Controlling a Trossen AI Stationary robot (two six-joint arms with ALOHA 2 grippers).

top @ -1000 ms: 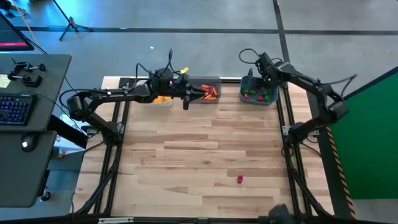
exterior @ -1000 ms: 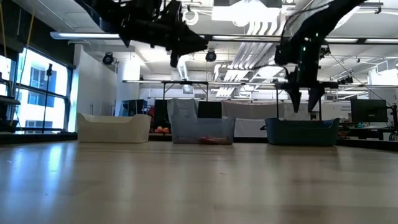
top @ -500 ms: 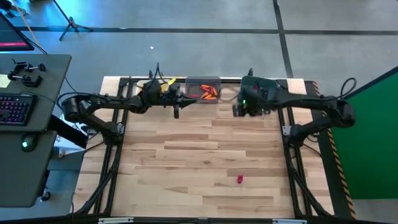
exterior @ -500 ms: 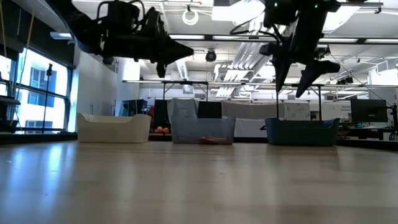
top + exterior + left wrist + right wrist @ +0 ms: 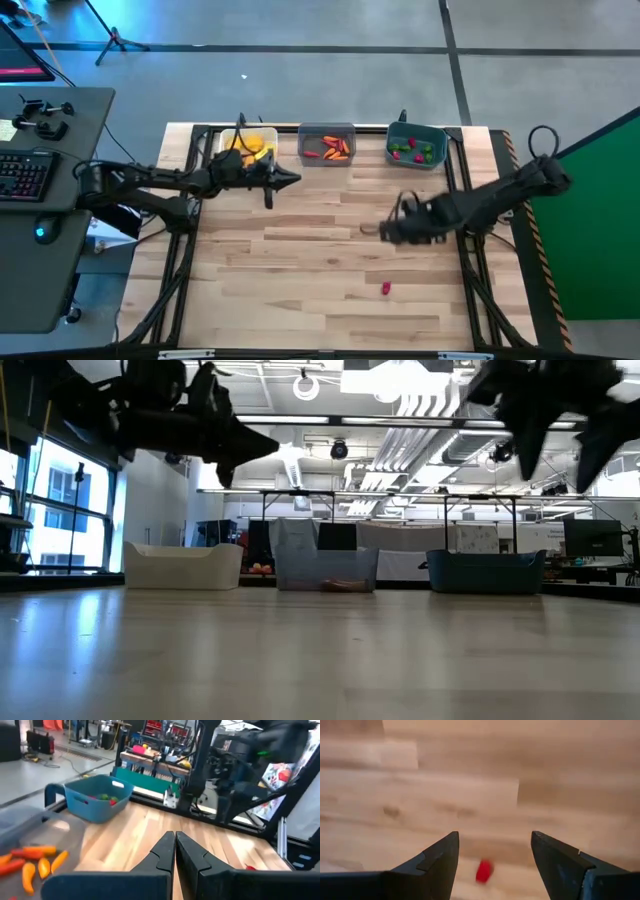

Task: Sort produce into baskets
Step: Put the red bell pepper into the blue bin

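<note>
One small red piece of produce [image 5: 386, 288] lies on the wooden table near its front, and also shows in the right wrist view [image 5: 483, 871]. My right gripper [image 5: 372, 232] hangs open and empty above the table's middle right, with the red piece ahead of its fingers [image 5: 495, 839]. My left gripper [image 5: 293, 180] is shut and empty, in the air just in front of the white bin [image 5: 250, 146] and pointing toward the table's right edge [image 5: 175, 845]. The white bin holds yellow-orange fruits, the grey bin [image 5: 327, 145] orange-red carrot shapes, and the teal bin [image 5: 416, 146] red and green bits.
The three bins stand in a row along the table's far edge; they also show in the low view, the white bin [image 5: 183, 565], the grey bin [image 5: 327, 568] and the teal bin [image 5: 487, 571]. A desk with a keyboard [image 5: 25, 175] stands left of the table. Bare wood lies around the red piece.
My right gripper has swung from above the teal bin toward the table's near edge, out over the table's middle, toward the red piece. My left gripper has drawn back from the grey bin toward the table's left and near edges.
</note>
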